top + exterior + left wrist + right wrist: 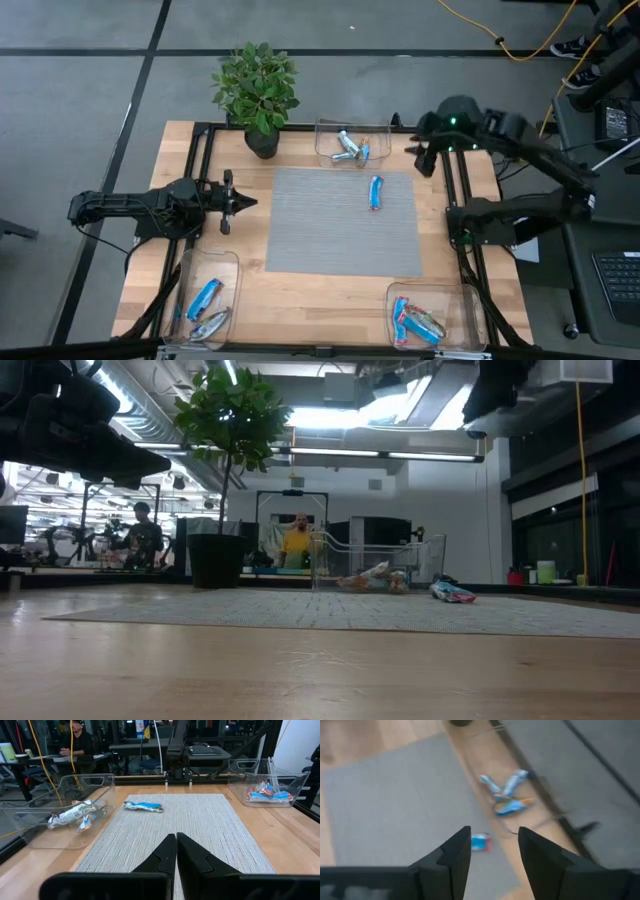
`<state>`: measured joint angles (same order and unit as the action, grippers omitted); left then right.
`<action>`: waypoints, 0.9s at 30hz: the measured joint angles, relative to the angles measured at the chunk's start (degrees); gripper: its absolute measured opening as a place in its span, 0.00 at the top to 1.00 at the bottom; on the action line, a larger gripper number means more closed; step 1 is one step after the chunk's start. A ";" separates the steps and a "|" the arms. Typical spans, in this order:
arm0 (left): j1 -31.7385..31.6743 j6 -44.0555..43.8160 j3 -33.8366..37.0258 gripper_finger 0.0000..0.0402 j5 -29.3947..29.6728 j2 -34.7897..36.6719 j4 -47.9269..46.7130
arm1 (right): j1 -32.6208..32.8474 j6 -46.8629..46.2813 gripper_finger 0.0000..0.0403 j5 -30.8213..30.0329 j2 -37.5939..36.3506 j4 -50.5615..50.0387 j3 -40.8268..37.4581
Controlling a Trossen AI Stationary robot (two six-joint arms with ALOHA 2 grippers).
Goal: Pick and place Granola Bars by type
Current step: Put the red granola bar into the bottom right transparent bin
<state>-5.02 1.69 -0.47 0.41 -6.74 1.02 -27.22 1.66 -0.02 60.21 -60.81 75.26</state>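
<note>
One blue granola bar (375,192) lies flat on the grey mat (340,230), toward its far right; it also shows in the left wrist view (144,806). More bars lie in three clear bins: the far one (345,140), the near-left one (205,300) and the near-right one (425,322). My right gripper (424,160) hangs open above the table's far right corner, slanting down, with nothing between its fingers (454,855); the blue bar (480,842) shows below it. My left gripper (240,202) waits shut at the mat's left edge, pointing level across the table.
A potted plant (257,95) stands at the far edge, left of the far bin. Black frame rails (462,210) run along the table's sides. The mat holds only the one bar. People sit in the room beyond the table (296,545).
</note>
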 joint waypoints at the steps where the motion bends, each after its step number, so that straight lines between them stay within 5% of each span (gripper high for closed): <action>1: -0.01 0.00 0.00 0.98 0.01 0.00 0.00 | 0.00 -0.61 0.59 1.59 -1.27 2.53 -3.29; 12: 0.01 0.00 0.00 0.97 0.00 0.00 0.00 | 0.02 -1.56 0.59 12.51 -2.75 25.40 -26.58; 19: -0.01 0.00 0.00 0.98 0.00 0.00 0.00 | 0.02 -2.13 0.59 12.69 -2.08 33.84 -32.48; 27: -0.01 0.00 -0.01 0.97 0.00 0.00 0.00 | 0.02 -14.87 0.59 12.78 -1.39 40.92 -35.48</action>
<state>-5.03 1.69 -0.48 0.42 -6.74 1.03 -27.21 -13.21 12.76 58.82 -19.89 39.77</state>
